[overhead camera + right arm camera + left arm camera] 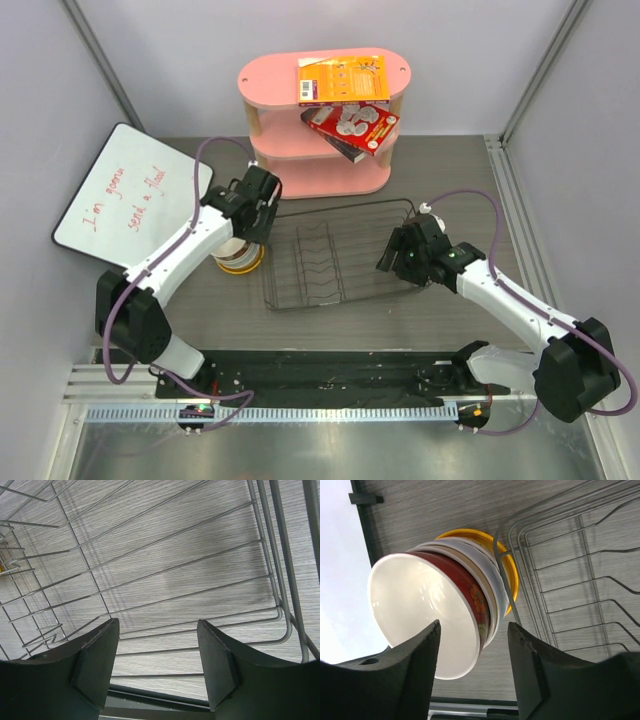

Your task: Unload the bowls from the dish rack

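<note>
— What do we get from the top view?

— We see the dish rack at the middle of the table; the stack of bowls stands on the table just outside the rack's left end, toward the table's left edge; the left gripper hangs right over the stack; the right gripper hangs over the rack's right end.

— And around them?

— We note a pink shelf at the far edge, with an orange box on top and a red box tilted on the tier below; a whiteboard leans at the left wall.

— What does the left wrist view give us?

— We look down on the nested stack; the dark red bowl with its white inside sits on top, paler bowls lie under it, and the yellow-orange bowl is at the bottom; a corner wire of the dish rack crosses in front of that bowl, touching or nearly so, we cannot tell which; the left gripper has its jaws apart, holding nothing.

— And the right wrist view?

— We see the right gripper with jaws apart and nothing between them; beneath lie the wires and rim of the dish rack, with the table's grey woodgrain showing through.
</note>
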`<state>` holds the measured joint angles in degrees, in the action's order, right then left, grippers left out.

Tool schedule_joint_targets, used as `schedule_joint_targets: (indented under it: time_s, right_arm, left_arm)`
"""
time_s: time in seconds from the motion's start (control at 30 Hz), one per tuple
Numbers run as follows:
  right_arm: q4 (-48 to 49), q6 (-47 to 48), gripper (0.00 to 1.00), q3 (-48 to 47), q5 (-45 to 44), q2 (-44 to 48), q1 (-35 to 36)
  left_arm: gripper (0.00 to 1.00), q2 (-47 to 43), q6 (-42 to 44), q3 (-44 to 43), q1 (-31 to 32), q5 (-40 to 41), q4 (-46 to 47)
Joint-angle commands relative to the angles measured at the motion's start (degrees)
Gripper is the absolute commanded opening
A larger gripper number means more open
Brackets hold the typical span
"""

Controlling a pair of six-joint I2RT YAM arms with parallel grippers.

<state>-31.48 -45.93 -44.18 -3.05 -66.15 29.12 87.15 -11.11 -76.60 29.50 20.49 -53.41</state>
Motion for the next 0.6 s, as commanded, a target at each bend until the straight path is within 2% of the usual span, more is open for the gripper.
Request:
schedule_joint_targets:
  time_s: [0.0, 0.07, 0.2, 0.33, 0.47, 0.57]
  right_arm:
    - [-0.6, 0.5, 0.70, -0.4, 0.9, 0.1, 0.0]
    - [-0.6, 0.3, 0.70, -0.2, 0.7, 0.8, 0.0]
    - [-0.7, 0.4, 0.70, -0.4, 0.1, 2.9, 0.0]
    - [-2.6, 1.5, 0.70, -2.0, -2.2, 6.2, 0.1]
    - [-5.0, 4.5, 0.70, -4.7, -4.1, 8.8, 0.1]
    - [-5.3, 5.4, 0.70, -7.0, -3.5, 10.9, 0.1]
  left_arm:
    - [0.59, -7.1, -0.7, 0.2, 0.4, -1.8, 5.1]
    - [0.66, -10.3, -1.6, 1.5, 0.4, -3.8, 10.1]
    - [0.67, -17.9, -4.7, 1.7, 0.4, -12.0, 15.2]
    - [0.68, -21.5, -10.6, 2.9, 0.4, -19.4, 17.7]
    - [0.65, -24.9, -16.0, 8.7, 0.5, -26.5, 19.0]
    - [0.67, -29.5, -16.5, 14.1, 0.8, -26.7, 19.7]
